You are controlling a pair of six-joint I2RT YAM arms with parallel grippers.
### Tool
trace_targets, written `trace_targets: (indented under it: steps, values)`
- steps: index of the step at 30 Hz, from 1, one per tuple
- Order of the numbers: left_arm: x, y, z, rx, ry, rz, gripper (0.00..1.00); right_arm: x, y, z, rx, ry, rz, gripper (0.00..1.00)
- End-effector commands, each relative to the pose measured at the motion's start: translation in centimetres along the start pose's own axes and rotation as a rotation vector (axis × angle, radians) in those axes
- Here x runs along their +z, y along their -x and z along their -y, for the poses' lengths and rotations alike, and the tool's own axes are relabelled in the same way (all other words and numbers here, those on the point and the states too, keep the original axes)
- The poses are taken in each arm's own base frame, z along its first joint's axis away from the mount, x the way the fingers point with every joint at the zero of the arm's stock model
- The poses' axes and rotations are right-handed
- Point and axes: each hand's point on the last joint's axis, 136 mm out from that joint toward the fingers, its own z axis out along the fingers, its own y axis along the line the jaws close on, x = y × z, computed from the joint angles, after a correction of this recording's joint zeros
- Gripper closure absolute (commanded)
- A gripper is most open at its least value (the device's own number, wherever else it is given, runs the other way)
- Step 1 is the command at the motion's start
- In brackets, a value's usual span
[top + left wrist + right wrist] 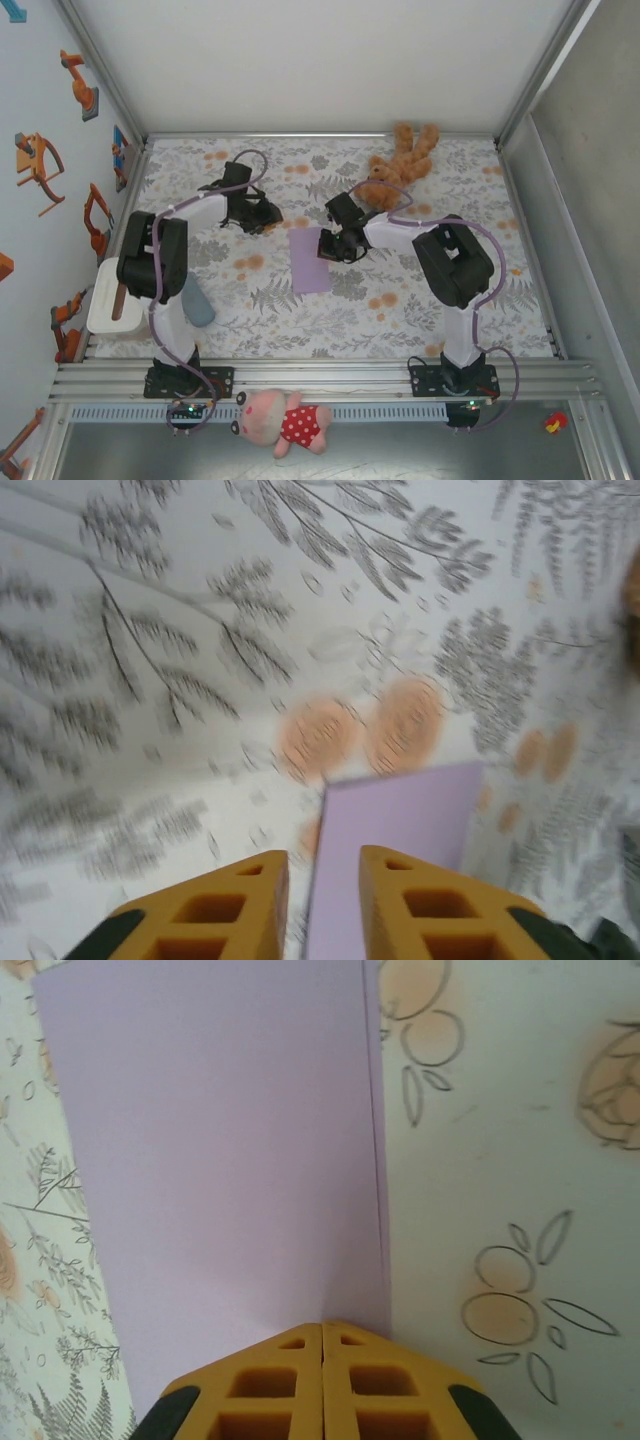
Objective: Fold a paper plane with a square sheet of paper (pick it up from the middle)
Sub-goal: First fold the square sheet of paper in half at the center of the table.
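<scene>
Right end effector [322,1328], yellow jaws together, touches smooth rectangular lilac paper [220,1140].

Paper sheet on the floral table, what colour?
The thin flat paper sheet is plain pale lilac, unprinted; clearest in the right wrist view.

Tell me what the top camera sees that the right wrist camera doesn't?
The top camera adds the fluffy brown teddy bear at the table's far edge, the pink plush pig in a red spotted dress by the near rail, and the whole left arm and right arm. The right wrist camera adds the right arm's yellow fingers up close, pressed together over the pale lilac sheet of paper, and a thin line down its right side. Both show that paper lying on the flowery tablecloth.
</scene>
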Motion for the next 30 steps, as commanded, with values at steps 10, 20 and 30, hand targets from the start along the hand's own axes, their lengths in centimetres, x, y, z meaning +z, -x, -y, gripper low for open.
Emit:
trace_targets:
  steps: [10, 20, 30]
  values:
    - [-0.5, -7.0, 3.4, -0.062, -0.155, -0.105, 0.60, -6.5, 0.2, 0.8, 0.062, 0.038, 0.168, 0.41]
    - [2.9, -7.4, 3.3, -0.084, -0.113, -0.133, 0.62, -5.4, -2.4, 1.7, 0.096, 0.110, 0.112, 0.52]
    - [4.4, -7.4, 0.5, -0.150, 0.011, -0.119, 0.63, -4.2, -4.3, 2.4, 0.156, 0.147, 0.054, 0.60]
